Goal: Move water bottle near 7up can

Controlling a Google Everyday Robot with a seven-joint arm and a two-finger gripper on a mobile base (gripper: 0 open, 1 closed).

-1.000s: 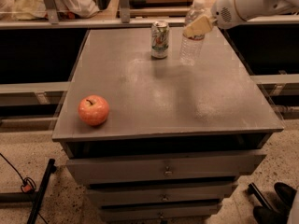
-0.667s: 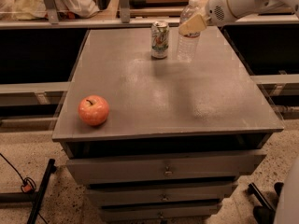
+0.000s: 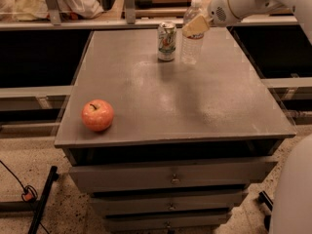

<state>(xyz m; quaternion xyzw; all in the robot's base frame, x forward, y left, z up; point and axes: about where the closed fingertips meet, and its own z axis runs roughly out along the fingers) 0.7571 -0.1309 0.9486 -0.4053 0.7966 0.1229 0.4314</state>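
Note:
The water bottle [image 3: 191, 50], clear with a white cap, stands upright at the back of the grey table [image 3: 195, 106], just right of the 7up can [image 3: 166, 41], a small gap between them. My gripper [image 3: 191, 27] reaches in from the upper right and is opening around the bottle's upper part. One cream finger [image 3: 196, 25] shows in front of the bottle; the other is hidden behind it. The bottle's base is at or just above the tabletop.
A red apple [image 3: 97, 115] lies near the table's front left corner. Drawers [image 3: 170, 179] are below the tabletop. A rail with posts [image 3: 129, 4] and cloth runs behind the table. Black shelves flank both sides.
My gripper and the water bottle have moved a little to the left, closer to the 7up can. The can and the apple have not moved.

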